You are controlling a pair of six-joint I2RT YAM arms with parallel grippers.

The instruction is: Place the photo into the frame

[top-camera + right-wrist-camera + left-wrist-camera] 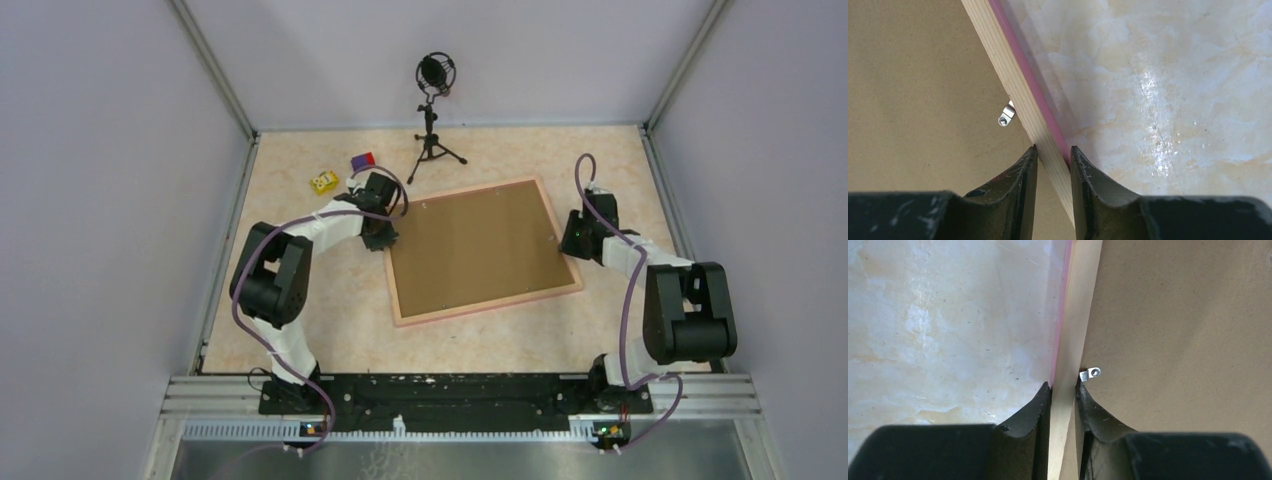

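Note:
The frame [490, 303] lies face down mid-table, its pink border around a brown backing board [475, 245]. The photo is hidden from every view. My left gripper [385, 238] is at the frame's left edge. In the left wrist view it [1064, 387] is shut across the pale wooden rail [1075, 330], beside a small metal clip [1092, 373]. My right gripper [570, 240] is at the frame's right edge. In the right wrist view it [1053, 149] is still partly open across the rail [1008, 70], just below another clip [1006, 118].
A microphone on a small tripod [435, 110] stands behind the frame. A yellow toy [323, 182] and a purple-and-red block [362, 161] lie at the back left, near my left arm. Enclosure walls border the table on three sides.

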